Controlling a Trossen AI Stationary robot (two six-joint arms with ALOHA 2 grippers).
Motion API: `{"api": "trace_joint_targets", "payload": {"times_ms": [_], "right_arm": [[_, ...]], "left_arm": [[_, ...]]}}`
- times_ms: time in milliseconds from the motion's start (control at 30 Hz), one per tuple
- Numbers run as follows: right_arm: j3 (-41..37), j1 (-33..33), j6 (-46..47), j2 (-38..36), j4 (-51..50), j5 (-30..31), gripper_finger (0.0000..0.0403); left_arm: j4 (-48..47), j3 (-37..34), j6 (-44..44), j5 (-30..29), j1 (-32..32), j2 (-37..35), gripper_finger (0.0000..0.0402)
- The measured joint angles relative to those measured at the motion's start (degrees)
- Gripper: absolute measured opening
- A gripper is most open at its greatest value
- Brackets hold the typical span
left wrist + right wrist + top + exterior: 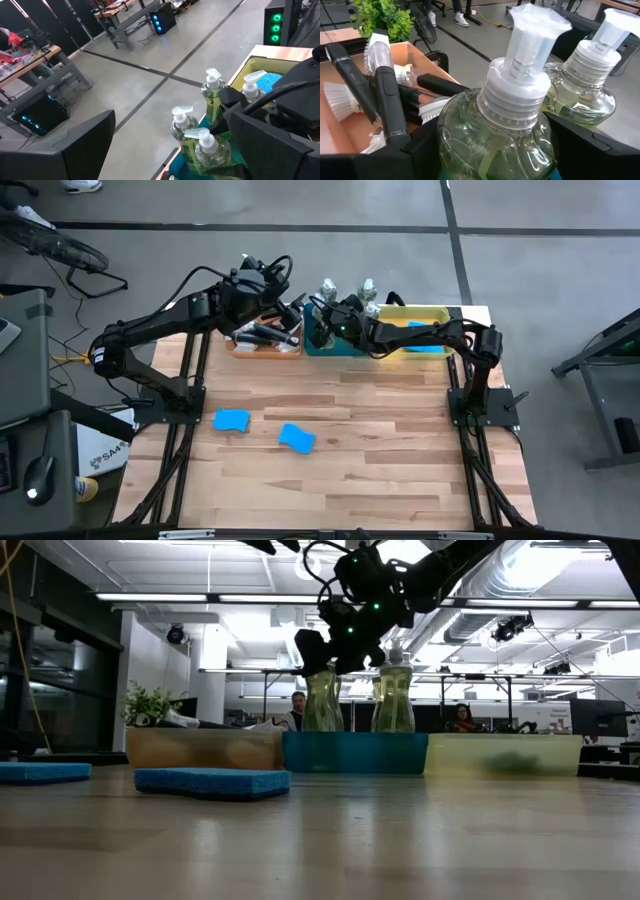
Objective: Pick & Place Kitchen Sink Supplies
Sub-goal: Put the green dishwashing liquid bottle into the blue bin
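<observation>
- Three bins stand side by side along the far edge of the wooden table [340, 470]: an orange-brown bin [262, 348] on the left-arm side, a teal bin [335, 345] in the middle, a yellow bin [420, 315] on the right-arm side.
- Clear bottles of yellow-green liquid stand upright in the teal bin, each waisted in shape, with a ribbed white collar and a white pump head; four pump heads show in the left wrist view.
- Right gripper [335, 323] is over the teal bin, its dark fingers [600, 150] spread either side of the nearest bottle [495, 140]; whether they touch the bottle cannot be told.
- Left gripper [262, 280] hangs above the far end of the orange-brown bin; its fingers are spread wide apart.
- Black long-handled brushes [387, 107] with white bristle heads lie crossed in the orange-brown bin, just beside the small green plant [382, 20].
- Two bright blue rectangular sponges lie flat on the open table, near each other but apart: one [232, 420] on the left-arm side, the other [297, 438] nearer the centre.
- More blue sponge material [425, 340] rests in the yellow bin.
</observation>
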Motion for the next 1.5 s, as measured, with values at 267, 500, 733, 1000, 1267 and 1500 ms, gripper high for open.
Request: {"api": "trace_joint_targets", "payload": {"times_ms": [267, 500, 733, 1000, 1267, 1500], "right_arm": [[0.0, 0.0, -0.5, -0.1, -0.4, -1.0, 0.0302], [0.0, 0.0, -0.3, -1.4, -2.7, -1.9, 0.0303], [0.0, 0.0, -0.2, -2.7, -5.7, -2.4, 0.0303], [0.0, 0.0, 0.3, -2.8, -6.0, -4.5, 0.0303], [0.0, 0.0, 1.4, -2.8, -6.1, -5.5, 0.0303], [0.0, -0.4, -1.2, -2.9, -6.3, -7.5, 0.0305]], "left_arm": [[0.0, 0.0, 0.0, 0.0, 0.0, 0.0, 0.0385], [-0.3, 0.0, 0.0, 0.0, 0.0, 0.0, 0.0385], [-0.4, 0.0, -0.1, 0.2, 0.0, 0.0, 0.0385], [-0.5, 0.0, -0.3, 0.3, 0.0, 0.0, 0.0385], [-0.5, 0.0, -0.4, 0.3, 0.0, 0.0, 0.0385], [-0.9, 0.0, -0.4, 0.4, 0.0, 0.0, 0.0385]]}}
